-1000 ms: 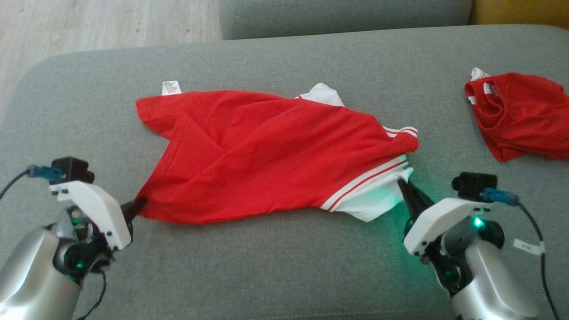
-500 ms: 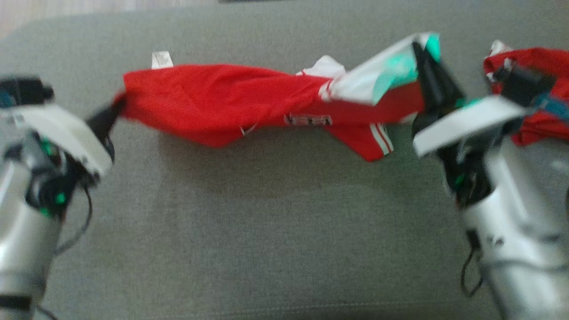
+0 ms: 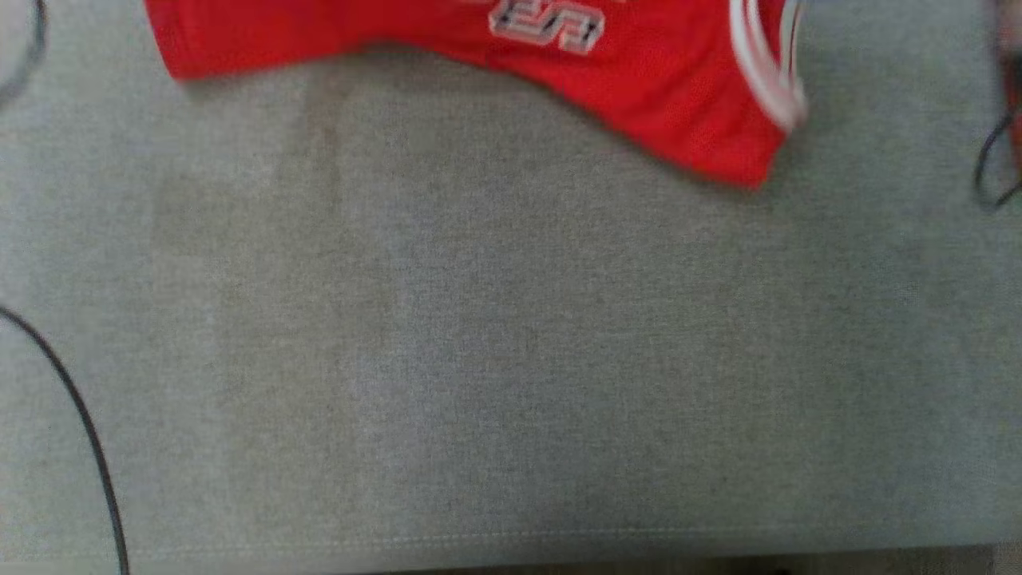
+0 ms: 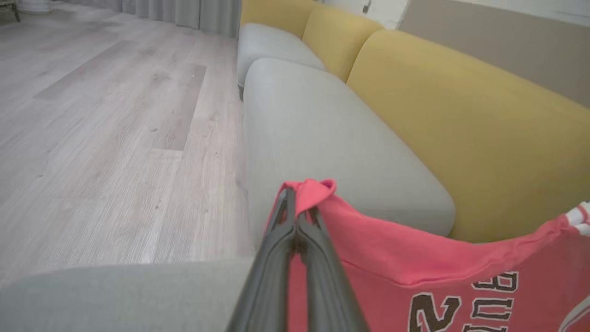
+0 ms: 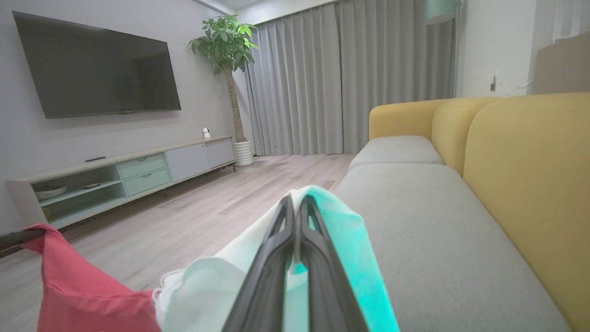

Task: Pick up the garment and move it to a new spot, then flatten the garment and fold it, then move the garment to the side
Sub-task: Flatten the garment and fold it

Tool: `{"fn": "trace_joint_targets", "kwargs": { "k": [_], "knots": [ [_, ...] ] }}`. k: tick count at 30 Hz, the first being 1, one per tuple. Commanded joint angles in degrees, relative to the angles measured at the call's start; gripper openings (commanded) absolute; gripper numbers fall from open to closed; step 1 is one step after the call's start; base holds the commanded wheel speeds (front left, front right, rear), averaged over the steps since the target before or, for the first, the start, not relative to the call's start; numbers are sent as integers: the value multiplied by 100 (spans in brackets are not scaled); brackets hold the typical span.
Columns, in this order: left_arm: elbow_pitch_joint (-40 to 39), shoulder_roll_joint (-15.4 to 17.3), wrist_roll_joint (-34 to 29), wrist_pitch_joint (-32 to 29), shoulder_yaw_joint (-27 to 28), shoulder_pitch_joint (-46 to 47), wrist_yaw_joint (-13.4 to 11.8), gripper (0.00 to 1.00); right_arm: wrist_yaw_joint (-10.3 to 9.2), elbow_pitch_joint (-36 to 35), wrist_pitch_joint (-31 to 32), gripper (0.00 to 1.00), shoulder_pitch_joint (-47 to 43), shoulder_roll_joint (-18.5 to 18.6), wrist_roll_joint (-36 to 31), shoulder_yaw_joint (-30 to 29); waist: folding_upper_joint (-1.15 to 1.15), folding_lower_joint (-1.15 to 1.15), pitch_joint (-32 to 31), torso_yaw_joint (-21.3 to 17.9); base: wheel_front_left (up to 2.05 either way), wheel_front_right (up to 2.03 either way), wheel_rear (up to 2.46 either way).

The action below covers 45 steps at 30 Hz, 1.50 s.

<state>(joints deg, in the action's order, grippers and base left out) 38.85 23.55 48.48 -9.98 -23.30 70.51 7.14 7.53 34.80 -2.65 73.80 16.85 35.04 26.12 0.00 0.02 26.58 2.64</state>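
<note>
The blurred garment (image 3: 639, 80) is cut off by the head view's top edge, its lettering (image 3: 545, 24) unreadable.

grey sofa seat (image 3: 511, 359), yellow backrest (image 4: 461, 115), wood floor (image 4: 92, 138) — tv (image 5: 97, 69), plant (image 5: 226, 41), curtains (image 5: 345, 78)

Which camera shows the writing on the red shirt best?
The left wrist view: the dark lettering on the red fabric jersey is sharp there. The head view has it blurred at the top edge; the right wrist view catches plain cloth.
</note>
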Motion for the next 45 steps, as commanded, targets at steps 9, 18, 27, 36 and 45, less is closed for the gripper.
{"fn": "trace_joint_targets", "kwargs": {
  "k": [9,18,27,36,45],
  "knots": [
    [659,70,31,348,227,2294,35,0,-4,919,-282,0,2401,118,362,67,0,-2,484,81,0,0,0],
    [1356,-2,152,347,-60,3331,35,0,-4,1613,-335,0,3644,102,557,436,0,-2,559,36,0,0,0],
    [1496,19,552,434,-756,2626,35,0,-4,1617,-327,0,3070,234,1053,1300,0,-2,438,13,0,0,0],
    [748,434,1314,345,-1841,964,35,0,-4,722,-205,0,1397,1010,1591,2454,0,-2,-425,-34,0,0,0],
    [310,977,2205,-365,-2393,-665,35,0,-4,-211,1508,0,-384,1842,2187,3875,0,-2,-1717,-263,0,0,0]
  ]
}}
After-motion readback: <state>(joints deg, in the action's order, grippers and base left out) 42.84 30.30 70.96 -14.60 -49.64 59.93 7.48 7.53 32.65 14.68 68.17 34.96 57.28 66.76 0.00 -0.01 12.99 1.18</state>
